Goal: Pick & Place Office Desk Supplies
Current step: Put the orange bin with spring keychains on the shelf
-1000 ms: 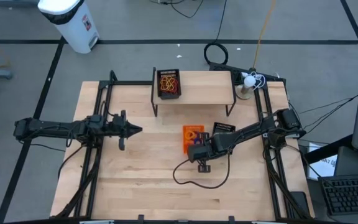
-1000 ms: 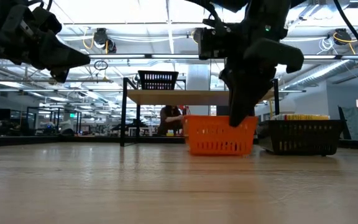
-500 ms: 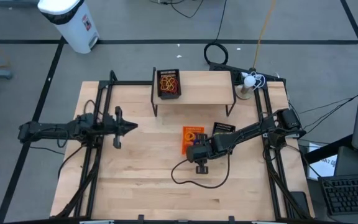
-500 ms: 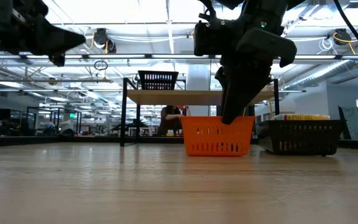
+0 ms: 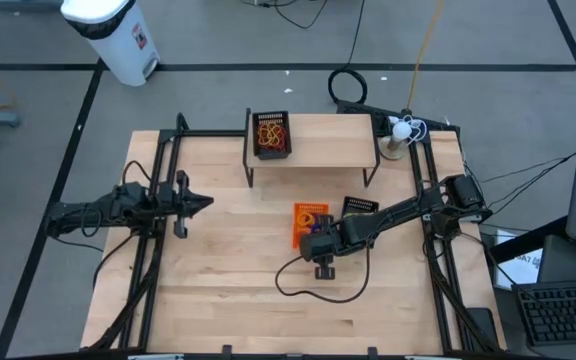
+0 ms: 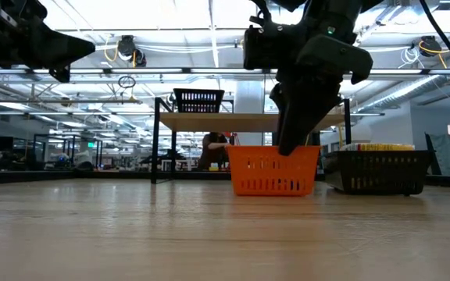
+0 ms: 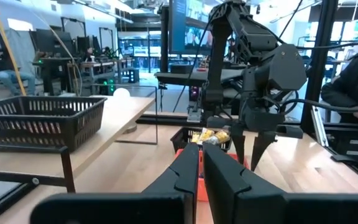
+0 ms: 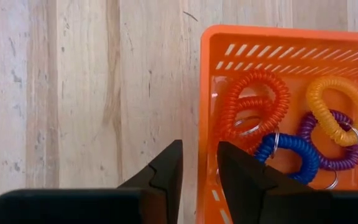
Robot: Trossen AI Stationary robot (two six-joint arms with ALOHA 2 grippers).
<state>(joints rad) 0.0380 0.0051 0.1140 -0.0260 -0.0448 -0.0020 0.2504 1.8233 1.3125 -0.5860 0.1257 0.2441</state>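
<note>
The coil rings are lying in the orange bin (image 8: pixel 272 37) near the middle of the counter (image 5: pixel 228 290): a red coil ring (image 8: pixel 253 106) is sitting next to an orange-yellow coil ring (image 8: pixel 340 109), with a blue coil ring (image 8: pixel 289 154) and a purple coil ring (image 8: pixel 328 140) overlapping just beside them. The right end effector (image 8: pixel 199 168) is hovering over the bin's near edge, its fingers standing slightly parted with nothing between them, one finger over the bare wood and the other over the bin's rim. A black mesh bin (image 5: pixel 359 206) is sitting just beside the orange bin. On the raised shelf (image 5: pixel 328 140) at the back, another black mesh bin (image 5: pixel 271 135) is holding a tangle of red and tan rubber bands (image 5: pixel 270 131). The left end effector (image 5: pixel 200 202) is waiting well apart over the counter's left side, its fingers pressed together and empty.
</note>
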